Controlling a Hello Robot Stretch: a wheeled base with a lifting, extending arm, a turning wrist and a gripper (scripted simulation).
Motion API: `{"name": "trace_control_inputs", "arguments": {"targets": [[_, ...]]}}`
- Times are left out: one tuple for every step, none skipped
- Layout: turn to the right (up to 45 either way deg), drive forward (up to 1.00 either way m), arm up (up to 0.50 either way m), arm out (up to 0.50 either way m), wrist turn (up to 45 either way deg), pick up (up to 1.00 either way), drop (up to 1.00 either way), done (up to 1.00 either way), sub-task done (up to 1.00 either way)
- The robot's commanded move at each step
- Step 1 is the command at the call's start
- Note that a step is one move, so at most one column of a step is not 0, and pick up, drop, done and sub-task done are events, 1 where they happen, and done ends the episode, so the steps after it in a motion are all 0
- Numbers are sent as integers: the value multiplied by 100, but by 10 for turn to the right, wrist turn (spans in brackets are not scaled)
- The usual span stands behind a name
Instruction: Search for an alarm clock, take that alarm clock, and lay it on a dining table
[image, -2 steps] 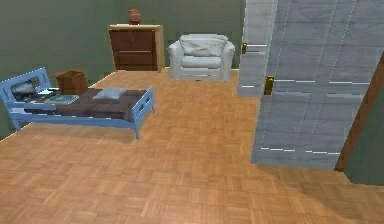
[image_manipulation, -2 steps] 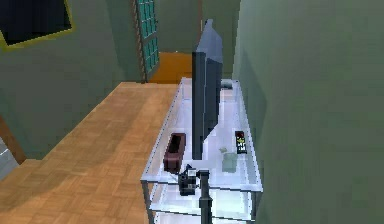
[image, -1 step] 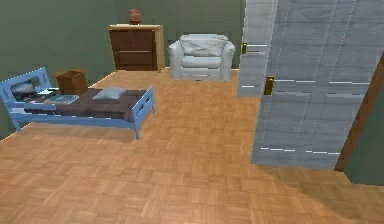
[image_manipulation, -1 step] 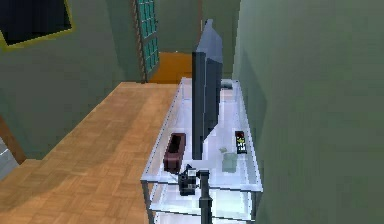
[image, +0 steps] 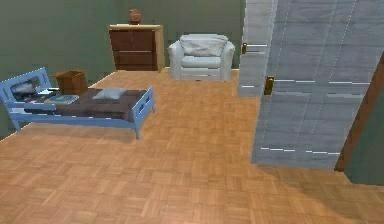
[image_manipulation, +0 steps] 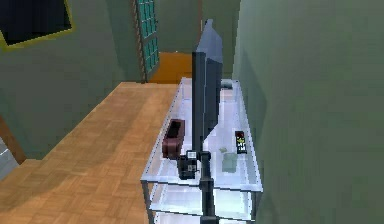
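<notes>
I see gripper (image_manipulation: 188, 163) at white glass-top TV stand (image_manipulation: 236, 179), can't tell if holding anything | dark flat-screen TV (image_manipulation: 207, 85) close beside | dark-red boxy obj (image_manipulation: 175, 138) near, long axis along stand

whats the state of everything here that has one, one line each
near door, swung open
dresser, drawers shut
vase, upright on the dresser
bed, things lying on it
television, upright on the stand
gripper, cannot tell whether it holds anything
</notes>
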Motion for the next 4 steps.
{"name": "trace_control_inputs", "arguments": {"targets": [[0, 0, 40, 0, 0, 0, 0, 0, 0], [0, 0, 0, 0, -450, 0, 0, 0, 0], [0, 0, 0, 0, -450, 0, 0, 0, 0], [0, 0, 0, 0, -300, 0, 0, 0, 0]]}}
